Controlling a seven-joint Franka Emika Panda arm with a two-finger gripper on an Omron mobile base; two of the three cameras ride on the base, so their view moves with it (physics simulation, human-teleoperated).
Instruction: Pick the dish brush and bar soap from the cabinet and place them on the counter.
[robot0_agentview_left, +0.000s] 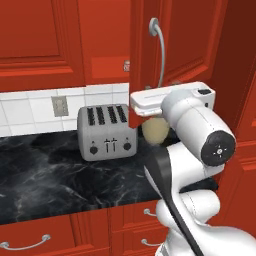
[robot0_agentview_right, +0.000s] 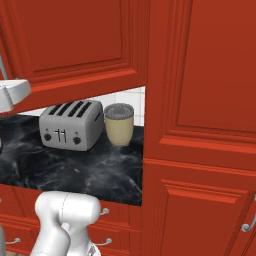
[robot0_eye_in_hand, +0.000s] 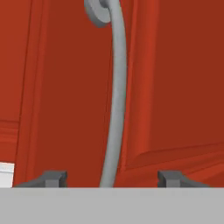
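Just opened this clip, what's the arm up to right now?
The arm has its gripper up at the red wall cabinet, with the curved silver handle running between its spread fingers, so the jaws stand open around it without squeezing. The door looks partly swung out. On the black counter below stand a toaster and a beige cup. Brush and soap are not yet out.

The surface (robot0_agentview_left: 60, 175) is a black marble-look worktop with thin white veins, running across the middle of the left base view on a red base. A silver four-slot toaster (robot0_agentview_left: 107, 132) stands upright on it at the frame centre, against the white tiled wall. In the right base view a beige cup-shaped container with a grey rim (robot0_agentview_right: 119, 124) stands upright just right of the toaster.
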